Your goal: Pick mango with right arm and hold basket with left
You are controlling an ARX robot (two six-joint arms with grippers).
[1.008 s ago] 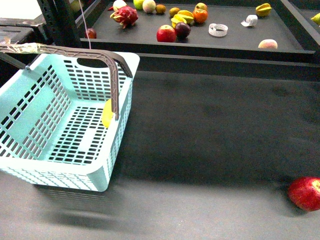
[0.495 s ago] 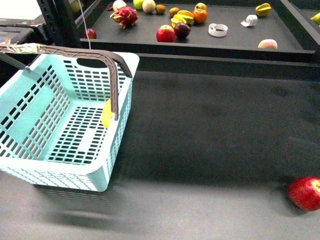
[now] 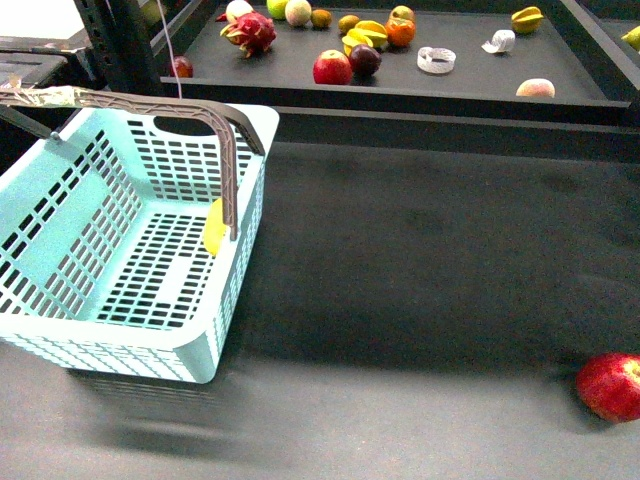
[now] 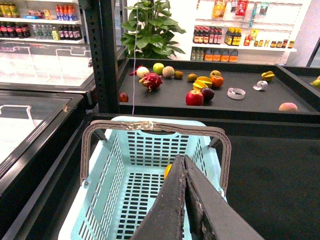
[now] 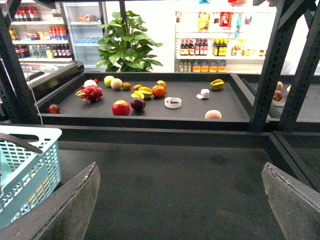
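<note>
The light blue basket (image 3: 130, 250) stands at the left with its brown handle (image 3: 225, 150) upright. The mango (image 3: 214, 228), smooth and yellow-orange, lies inside against the right wall, half hidden by the rim. In the left wrist view the mango (image 4: 168, 170) peeks out beside the fingers. My left gripper (image 4: 183, 159) is shut and empty, above the basket (image 4: 145, 150) and short of the handle (image 4: 155, 127). My right gripper (image 5: 180, 170) is open and empty over bare table, with the basket (image 5: 27, 165) to one side. Neither arm shows in the front view.
A red apple (image 3: 610, 386) lies on the dark table at the front right. A raised shelf (image 3: 470, 80) behind holds several fruits, among them a dragon fruit (image 3: 250, 32), an apple (image 3: 332, 68) and a star fruit (image 3: 527, 18). A thin cord (image 4: 133, 60) hangs behind the basket.
</note>
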